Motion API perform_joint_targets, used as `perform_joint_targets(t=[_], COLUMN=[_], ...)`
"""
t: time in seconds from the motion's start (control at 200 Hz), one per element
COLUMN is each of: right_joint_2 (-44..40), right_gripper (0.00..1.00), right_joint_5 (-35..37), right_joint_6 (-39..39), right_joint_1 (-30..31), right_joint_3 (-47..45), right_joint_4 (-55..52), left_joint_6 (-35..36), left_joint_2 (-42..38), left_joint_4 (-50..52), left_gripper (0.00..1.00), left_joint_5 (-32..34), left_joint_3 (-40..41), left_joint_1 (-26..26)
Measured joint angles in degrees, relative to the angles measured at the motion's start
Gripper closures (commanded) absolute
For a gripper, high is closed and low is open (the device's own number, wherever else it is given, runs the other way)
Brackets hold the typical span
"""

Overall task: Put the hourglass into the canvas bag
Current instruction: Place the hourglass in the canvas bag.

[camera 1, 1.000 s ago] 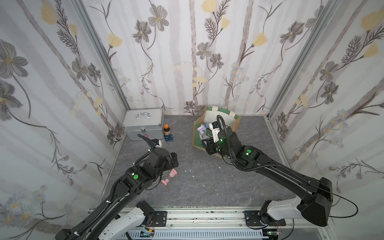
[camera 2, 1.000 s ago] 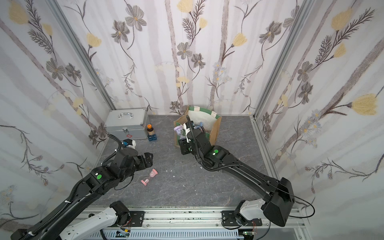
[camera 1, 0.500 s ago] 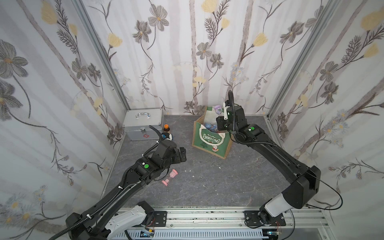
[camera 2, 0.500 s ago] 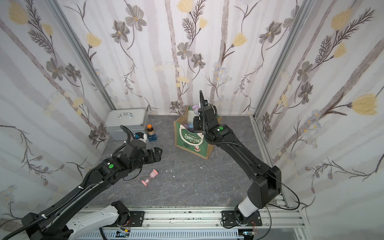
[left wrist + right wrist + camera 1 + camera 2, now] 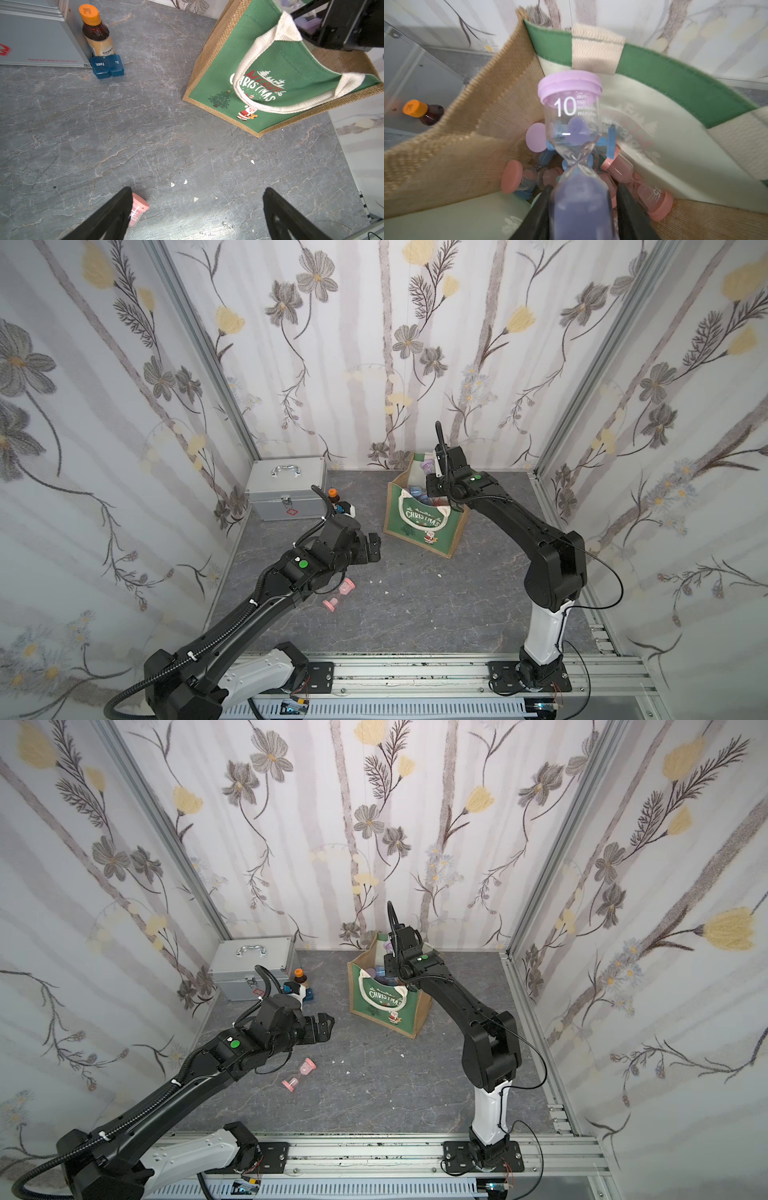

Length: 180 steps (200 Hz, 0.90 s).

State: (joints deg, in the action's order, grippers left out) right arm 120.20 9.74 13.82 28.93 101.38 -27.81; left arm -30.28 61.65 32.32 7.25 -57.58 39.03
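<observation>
Over open mouth of canvas bag (image 5: 415, 531): right gripper (image 5: 584, 190) clamped on sand-filled bulb of purple hourglass (image 5: 571, 104), "10 minutes" end aimed into bag, not let go yet. Bunch of pink and blue hourglasses (image 5: 641, 187) already piled at bottom. Left gripper (image 5: 197, 190) spread wide, holding nothing, hovering over grey floor (image 5: 145, 135). Pink hourglass (image 5: 338, 594) lying on side on floor close by, untouched, well apart from bag. Silver case (image 5: 286, 489), orange-capped bottle (image 5: 96, 31), blue pill box (image 5: 107, 65) together by back-left corner.
</observation>
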Motion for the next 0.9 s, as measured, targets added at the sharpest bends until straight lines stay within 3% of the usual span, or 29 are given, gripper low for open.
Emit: perform_joint_targets(t=[0.17, 0.45, 0.899], right_joint_2=[3.2, 0.5, -14.4], right_gripper=[0.65, 0.34, 0.2], right_joint_5=[-0.5, 0.0, -2.6], right_joint_6=[-0.5, -1.5, -2.7], right_joint_1=[-0.1, -0.1, 4.6], right_joint_3=[0.2, 0.2, -0.5], right_joint_4=[-1.1, -1.6, 0.1], left_joint_6=[0.3, 0.5, 0.7], left_joint_2=[-0.4, -1.4, -2.9], left_joint_4=[-0.4, -0.4, 0.4], left_gripper=[0.0, 0.0, 0.0], left_joint_5=[0.0, 0.2, 1.0], left_joint_3=[0.8, 1.8, 2.4], left_joint_1=[0.0, -0.1, -0.4])
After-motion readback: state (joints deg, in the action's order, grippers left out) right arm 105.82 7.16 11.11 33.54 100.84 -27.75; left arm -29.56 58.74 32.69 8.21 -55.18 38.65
